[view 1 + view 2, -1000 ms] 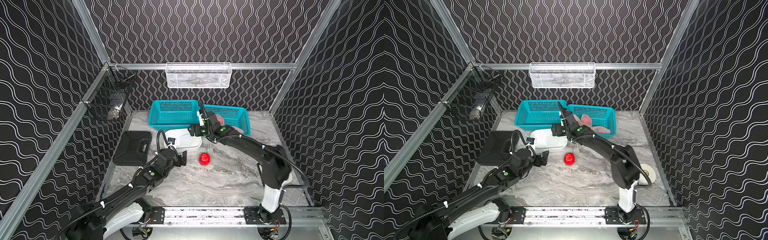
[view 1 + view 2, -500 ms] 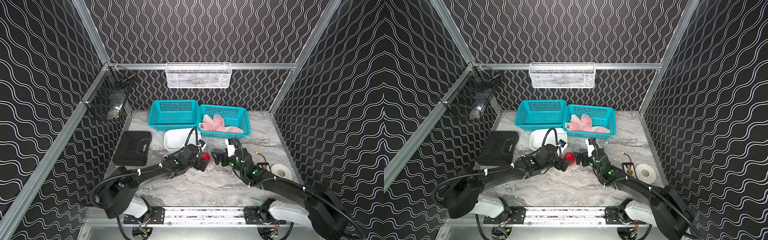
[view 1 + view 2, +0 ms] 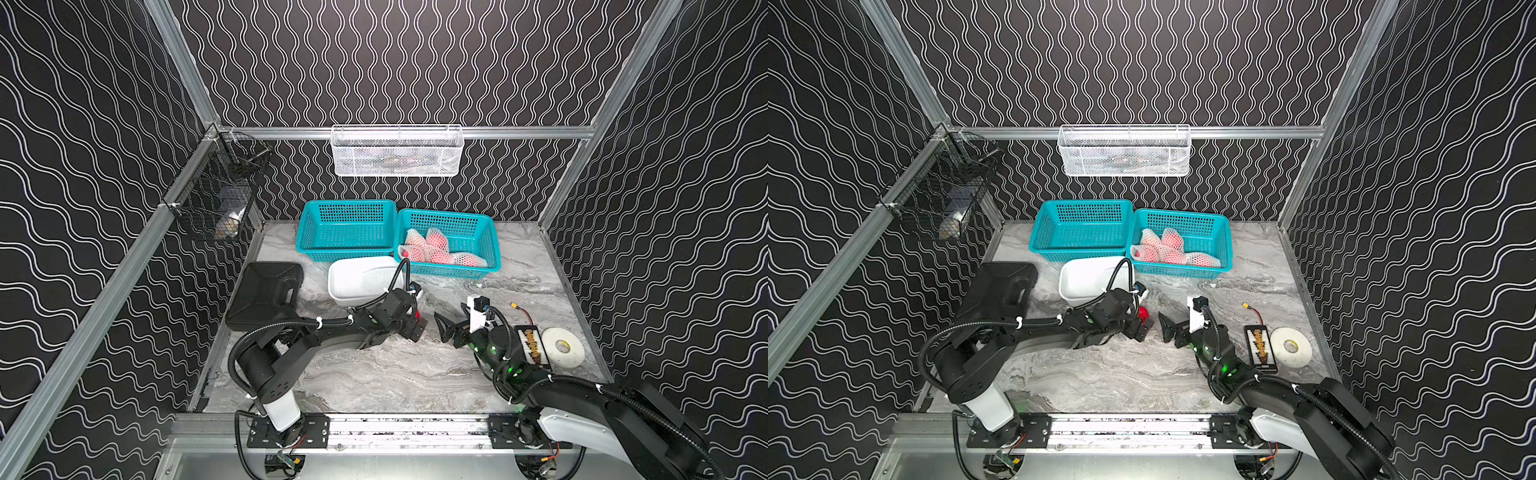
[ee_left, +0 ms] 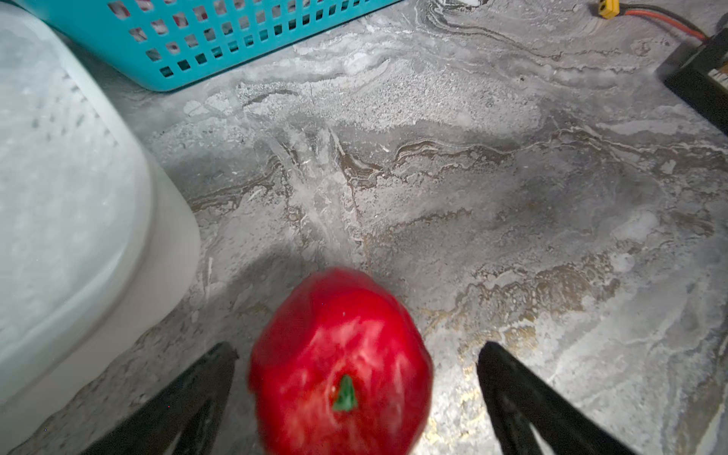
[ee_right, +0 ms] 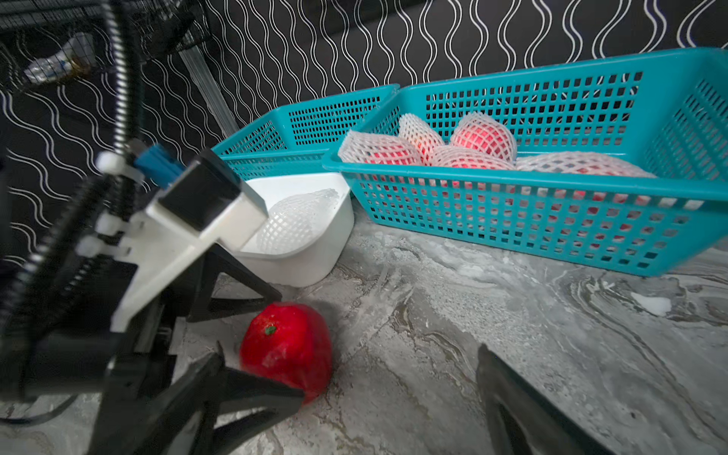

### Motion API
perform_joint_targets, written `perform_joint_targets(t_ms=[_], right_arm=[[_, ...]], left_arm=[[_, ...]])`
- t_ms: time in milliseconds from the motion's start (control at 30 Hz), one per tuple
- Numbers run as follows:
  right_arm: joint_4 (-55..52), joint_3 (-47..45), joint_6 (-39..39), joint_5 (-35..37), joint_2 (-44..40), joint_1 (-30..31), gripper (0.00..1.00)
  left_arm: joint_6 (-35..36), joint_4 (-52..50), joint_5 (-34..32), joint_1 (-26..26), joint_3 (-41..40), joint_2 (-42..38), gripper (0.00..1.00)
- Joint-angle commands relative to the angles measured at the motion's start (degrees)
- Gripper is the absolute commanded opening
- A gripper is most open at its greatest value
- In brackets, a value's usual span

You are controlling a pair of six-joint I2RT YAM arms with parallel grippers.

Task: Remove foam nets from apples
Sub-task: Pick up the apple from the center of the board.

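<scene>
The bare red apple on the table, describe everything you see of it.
The apple is glossy deep red, net-free, with a small green stem stub. It lies tipped on the marble table near the white tub, between the open jaws of the left gripper; the left wrist view shows gaps on both sides, so it is not gripped.

Even overhead light; wrist views motion-blurred, red apple [image 4: 340, 366] soft, edges warped.
</scene>
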Motion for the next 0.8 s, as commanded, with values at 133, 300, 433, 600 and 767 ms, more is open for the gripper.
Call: perform_joint_targets(t_ms=[133, 300, 433, 600, 767], right_arm=[[5.8, 1.3, 0.0, -0.6, 1.4, 0.0, 1.00], [6.1, 0.8, 0.0, 1.2, 0.4, 0.0, 1.00], [1.7, 1.9, 0.7, 1.8, -1.4, 0.0, 1.00], [1.1, 2.3, 0.8, 2.9, -1.1, 0.1, 1.00], [1.7, 2.5, 1.3, 3.8, -0.3, 0.1, 1.00]], left_arm=[[-0.7, 4.4, -0.7, 0.0, 1.1, 4.2, 0.95], [0.0, 4.5, 0.4, 0.0, 2.6, 6.5, 0.84], [0.2, 5.1, 0.9, 0.0, 3.3, 7.1, 0.74], [0.5, 5.5, 0.1, 0.0, 3.1, 7.1, 0.59], [1.1, 3.7, -0.5, 0.0, 4.0, 6.6, 0.50]])
